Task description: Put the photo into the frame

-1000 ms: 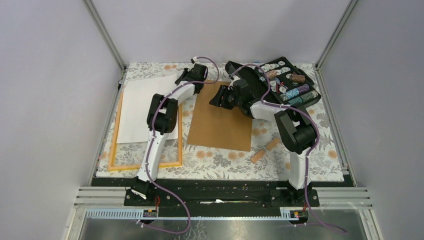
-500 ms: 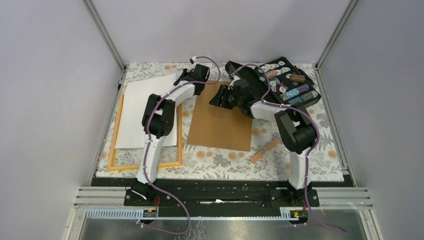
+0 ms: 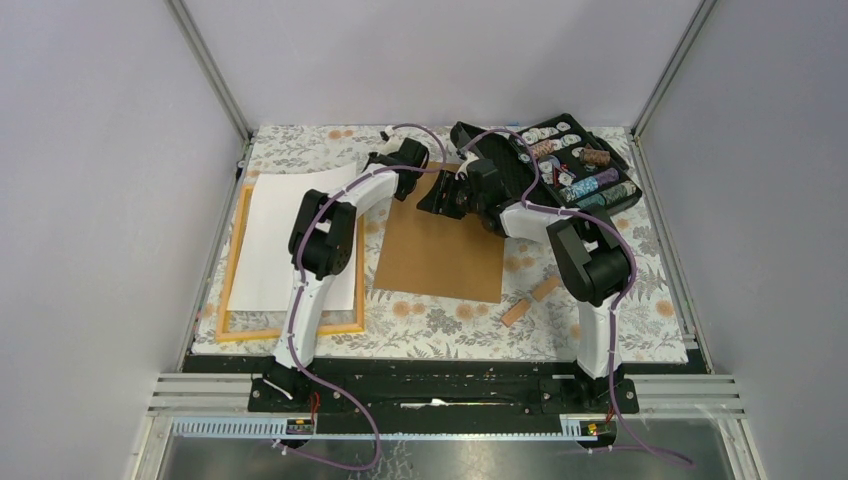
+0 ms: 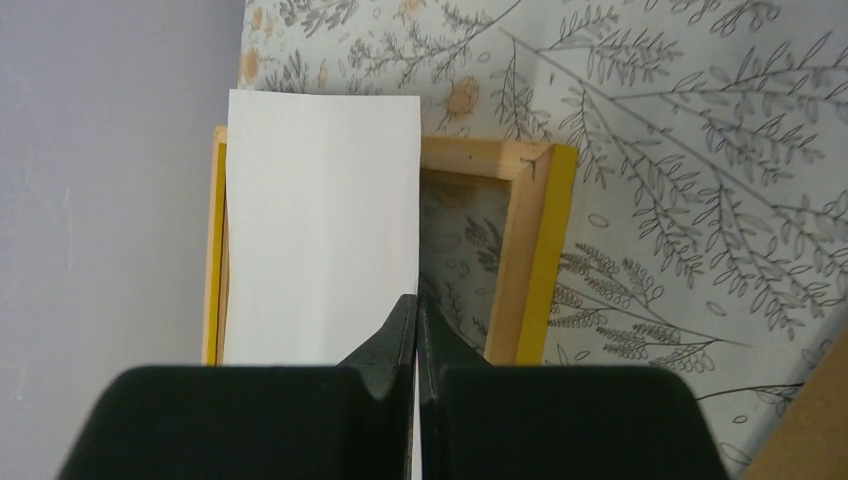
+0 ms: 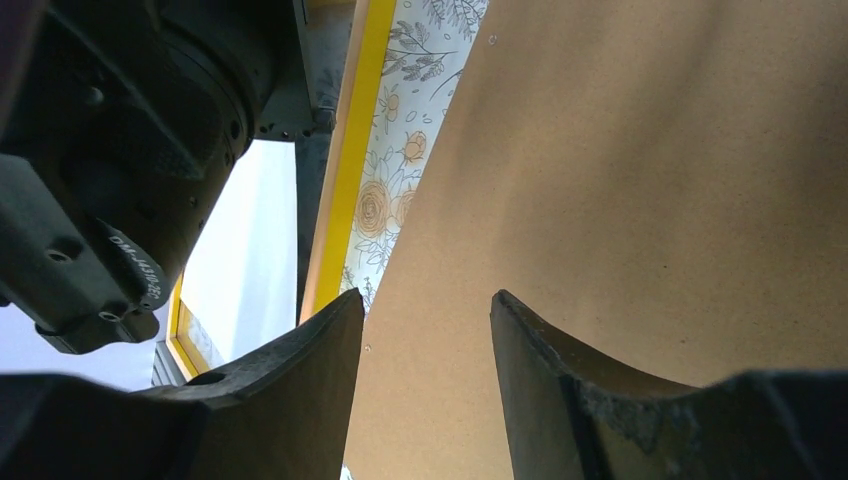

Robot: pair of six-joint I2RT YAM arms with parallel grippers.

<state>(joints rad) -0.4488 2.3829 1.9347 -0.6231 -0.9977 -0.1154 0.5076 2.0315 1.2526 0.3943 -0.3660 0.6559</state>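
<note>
White left arm (image 3: pixel 305 310) and right arm (image 3: pixel 597 340), black joints (image 3: pixel 322 240), purple cables (image 3: pixel 365 420), black bases (image 3: pixel 275 385), matte black wedge-shaped tool fingers (image 4: pixel 385 345)

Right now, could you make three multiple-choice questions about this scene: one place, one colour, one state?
1. Where does the brown board lie? A) on the tablecloth, right of the frame B) inside the frame C) under the frame
2. What colour is the photo's upper face? A) blue B) white C) brown
3. How is the right gripper? A) shut on the board B) shut on the photo C) open
Answers: 1 A, cloth shows between board and frame; 2 B, plain white from above; 3 C, its jaws stand apart.
</note>
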